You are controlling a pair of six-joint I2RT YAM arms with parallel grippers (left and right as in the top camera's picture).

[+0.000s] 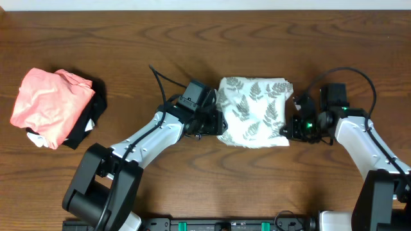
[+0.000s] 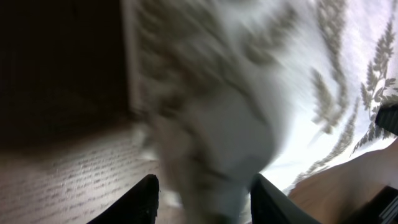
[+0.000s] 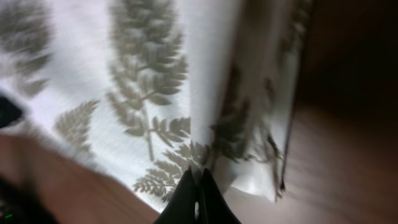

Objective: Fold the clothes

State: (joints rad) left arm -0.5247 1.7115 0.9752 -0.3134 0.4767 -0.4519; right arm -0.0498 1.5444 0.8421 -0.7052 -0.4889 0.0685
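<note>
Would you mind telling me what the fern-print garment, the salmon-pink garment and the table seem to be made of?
Fern-print garment: thin, matte white fabric, perhaps cotton; it folds in soft layers. Salmon-pink garment: soft matte cloth, rumpled. Table: dark wood or wood-look laminate; grain lines show, with a slight sheen.

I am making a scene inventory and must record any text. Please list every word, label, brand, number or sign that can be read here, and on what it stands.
None: no text can be read in any view.
The fern-print garment bears only leaf shapes; the pink garment, black cloth and table show no letters.
The green lights are lamps, not signs.
</note>
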